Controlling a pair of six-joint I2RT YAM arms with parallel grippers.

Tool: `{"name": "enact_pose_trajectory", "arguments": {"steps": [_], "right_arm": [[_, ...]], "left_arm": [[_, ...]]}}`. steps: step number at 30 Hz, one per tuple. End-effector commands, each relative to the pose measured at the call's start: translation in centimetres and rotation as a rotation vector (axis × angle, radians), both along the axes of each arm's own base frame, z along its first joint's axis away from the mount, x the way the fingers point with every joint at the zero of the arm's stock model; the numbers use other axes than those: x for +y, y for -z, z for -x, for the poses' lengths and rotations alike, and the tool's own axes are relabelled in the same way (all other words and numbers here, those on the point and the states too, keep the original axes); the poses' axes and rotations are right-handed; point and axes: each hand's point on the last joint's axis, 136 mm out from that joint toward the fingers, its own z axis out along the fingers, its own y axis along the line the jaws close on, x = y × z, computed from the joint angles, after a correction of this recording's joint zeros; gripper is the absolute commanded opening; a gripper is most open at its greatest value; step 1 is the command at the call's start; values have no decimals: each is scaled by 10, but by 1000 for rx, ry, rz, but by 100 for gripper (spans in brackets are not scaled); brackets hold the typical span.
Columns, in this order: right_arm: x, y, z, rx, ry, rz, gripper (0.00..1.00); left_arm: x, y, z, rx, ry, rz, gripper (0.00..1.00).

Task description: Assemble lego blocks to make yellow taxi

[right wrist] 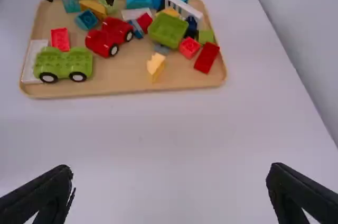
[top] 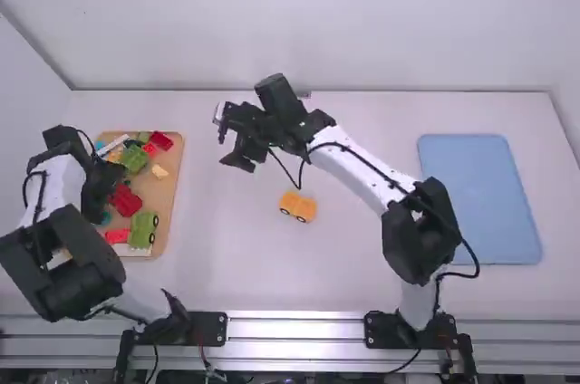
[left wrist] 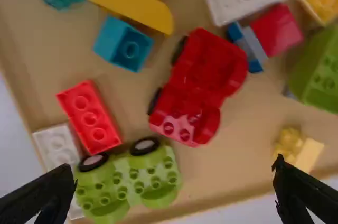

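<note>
From here, the yellow car base point(top: 298, 207) sits on the desk point(top: 217, 262) at about four o'clock from the right gripper point(top: 237, 161), which gapes empty. The left gripper point(top: 98, 192), also spread and holding nothing, hovers over the block tray point(top: 169, 198), the car well off at three o'clock.

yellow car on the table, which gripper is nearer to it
Right: the right gripper is just beyond and left of the yellow car; the left gripper is over the tray, farther left.
</note>
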Motion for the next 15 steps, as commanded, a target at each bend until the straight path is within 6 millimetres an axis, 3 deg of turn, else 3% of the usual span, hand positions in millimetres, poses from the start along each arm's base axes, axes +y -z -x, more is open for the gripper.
{"name": "enact_pose_trajectory", "arguments": {"steps": [1,6,13,15], "right_arm": [[10,-9,1,-31,-28,-21,98],[21,-16,9,-48,-57,-49,98],[30,-25,27,-18,-152,-112,98],[31,-28,28,-19,-165,-125,98]], "left_arm": [[11,-7,14,0,-91,-15,99],[23,-16,34,-5,-157,-18,99],[26,-23,33,-26,-147,-40,100],[25,-24,22,-55,-55,-37,85]]}}
